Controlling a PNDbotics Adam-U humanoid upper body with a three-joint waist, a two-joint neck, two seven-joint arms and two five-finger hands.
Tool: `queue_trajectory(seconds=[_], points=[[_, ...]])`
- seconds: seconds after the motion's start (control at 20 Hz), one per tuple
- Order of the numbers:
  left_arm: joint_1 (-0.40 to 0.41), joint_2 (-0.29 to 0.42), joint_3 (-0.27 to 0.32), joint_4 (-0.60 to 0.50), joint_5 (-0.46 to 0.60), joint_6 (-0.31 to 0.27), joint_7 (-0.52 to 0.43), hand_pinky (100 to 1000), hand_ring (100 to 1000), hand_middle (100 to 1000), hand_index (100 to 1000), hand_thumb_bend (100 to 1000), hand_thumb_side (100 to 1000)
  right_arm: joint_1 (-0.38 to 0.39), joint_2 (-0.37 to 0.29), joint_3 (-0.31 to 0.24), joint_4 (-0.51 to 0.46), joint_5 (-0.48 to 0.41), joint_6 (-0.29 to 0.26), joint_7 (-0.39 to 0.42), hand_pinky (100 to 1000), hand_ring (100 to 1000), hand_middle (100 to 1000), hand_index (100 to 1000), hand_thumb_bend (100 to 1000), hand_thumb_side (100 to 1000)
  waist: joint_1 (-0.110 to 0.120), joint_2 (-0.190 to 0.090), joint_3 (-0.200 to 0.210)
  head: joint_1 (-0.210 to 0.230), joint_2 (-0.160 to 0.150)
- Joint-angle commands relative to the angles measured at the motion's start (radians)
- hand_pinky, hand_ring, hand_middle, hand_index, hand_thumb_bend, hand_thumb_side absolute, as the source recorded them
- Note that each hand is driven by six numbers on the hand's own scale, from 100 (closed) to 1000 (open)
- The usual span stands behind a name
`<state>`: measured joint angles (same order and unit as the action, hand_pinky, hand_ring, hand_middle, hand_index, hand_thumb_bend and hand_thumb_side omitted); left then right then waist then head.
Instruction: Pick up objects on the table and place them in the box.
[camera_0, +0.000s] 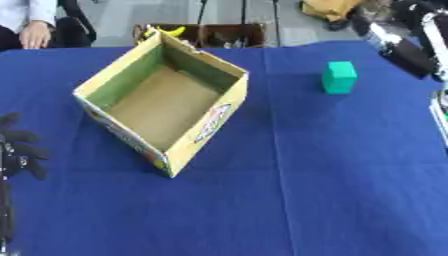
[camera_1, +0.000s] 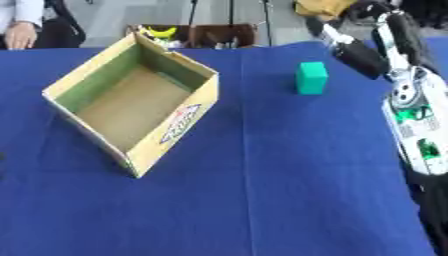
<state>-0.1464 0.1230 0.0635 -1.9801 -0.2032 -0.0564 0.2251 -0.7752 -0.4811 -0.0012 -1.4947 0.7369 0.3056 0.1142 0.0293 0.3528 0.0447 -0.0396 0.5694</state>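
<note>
Table (camera_0: 350, 190): I am looking down on a blue cloth that is covering the whole work surface, with a crease running near to far just right of centre.
Box (camera_0: 210, 70): I am seeing an open cardboard box sitting on the left half of the cloth, turned so one corner is pointing toward me. Its inside is showing bare and brown, with a printed label on the near-right wall.
Right arm (camera_1: 411, 107): It is coming in along the right edge of the right eye view, silver and white with green marks, and reaching toward the far right.
Right hand (camera_1: 357, 54): I am seeing it dark, hanging at the far right above the cloth, right of the block and apart from it. I cannot tell how its fingers are set.
Left hand (camera_0: 19, 150): It is resting idle at the near-left edge, fingers relaxed and spread, holding nothing.
Green block (camera_0: 339, 77): It is standing on the cloth at the far right, well apart from the box.
</note>
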Motion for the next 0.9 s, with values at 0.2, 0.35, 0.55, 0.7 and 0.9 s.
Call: queue_trajectory(seconds=[0.2, 0.35, 0.55, 0.7, 0.9], points=[[-0.002, 0.011, -0.007, -0.02, -0.002, 0.0, -0.009, 269, 449, 523, 808, 100, 941, -0.056, -0.064, -0.004, 0.138, 0.096, -0.039, 0.092, 846, 954, 887, 962, 770, 658, -0.004, -0.023, 0.014, -0.013, -0.011], [-0.002, 0.013, -0.011, -0.02, -0.001, -0.001, -0.013, 269, 448, 523, 805, 100, 940, -0.088, -0.087, 0.021, 0.21, 0.137, -0.082, 0.136, 858, 963, 864, 969, 752, 578, -0.007, -0.023, 0.022, -0.018, -0.011], [-0.002, 0.014, -0.014, -0.02, 0.0, 0.0, -0.017, 268, 448, 523, 804, 100, 940, -0.132, -0.104, 0.038, 0.305, 0.151, -0.141, 0.195, 876, 976, 872, 995, 687, 492, -0.008, -0.022, 0.028, -0.023, -0.013], [-0.001, 0.014, -0.016, -0.02, 0.001, 0.0, -0.02, 268, 447, 523, 804, 100, 940, -0.154, -0.108, 0.03, 0.367, 0.127, -0.183, 0.237, 884, 991, 882, 1000, 617, 391, -0.008, -0.022, 0.03, -0.027, -0.015], [0.0, 0.014, -0.017, -0.02, 0.001, 0.001, -0.023, 267, 446, 523, 803, 100, 940, -0.174, -0.115, -0.003, 0.412, 0.119, -0.243, 0.297, 881, 989, 879, 1000, 623, 450, -0.006, -0.02, 0.032, -0.031, -0.018]])
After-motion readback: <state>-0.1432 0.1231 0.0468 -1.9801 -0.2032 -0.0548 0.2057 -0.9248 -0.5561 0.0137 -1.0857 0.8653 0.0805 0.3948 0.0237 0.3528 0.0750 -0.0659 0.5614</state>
